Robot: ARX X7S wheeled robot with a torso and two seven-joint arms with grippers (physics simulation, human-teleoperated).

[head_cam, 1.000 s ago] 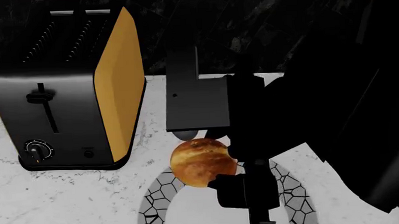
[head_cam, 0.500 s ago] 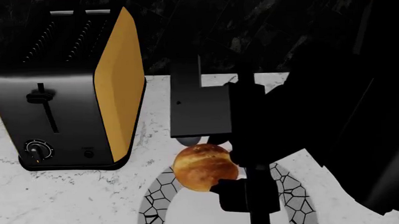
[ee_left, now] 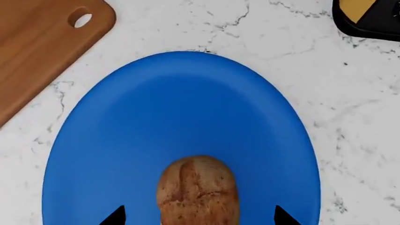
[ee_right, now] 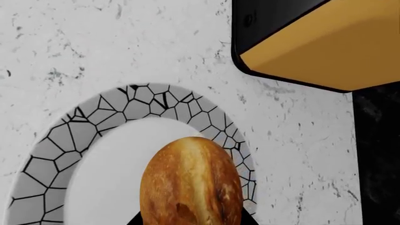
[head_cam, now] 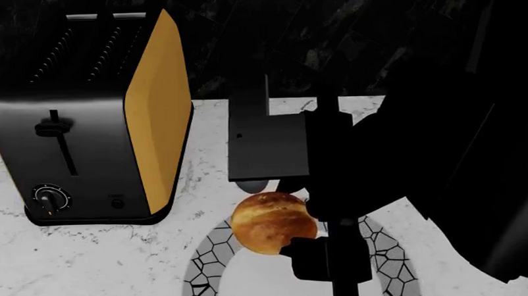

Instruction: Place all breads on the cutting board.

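The dull brown bread [ee_left: 198,190] lies on a round blue plate [ee_left: 187,103]. My left gripper [ee_left: 198,218] is open, with one fingertip on each side of this roll and well apart from it. A corner of the wooden cutting board [ee_left: 37,42], the one with the small hole, lies beside the blue plate with nothing on the part that shows. My right gripper [ee_right: 190,220] is shut on the glossy golden bread [ee_right: 190,180], which hangs over a white plate with a black crackle rim [ee_right: 93,122]. The head view shows that golden bread [head_cam: 272,221] beside my dark right arm.
A black and yellow toaster [head_cam: 79,128] stands at the left on the white marble counter, close to the crackle-rim plate [head_cam: 207,262]. Its corner also shows in the left wrist view, past the blue plate. A dark wall closes off the back.
In the head view the right arm and the golden bread have shifted slightly right and down. The toaster and the plate have not moved.
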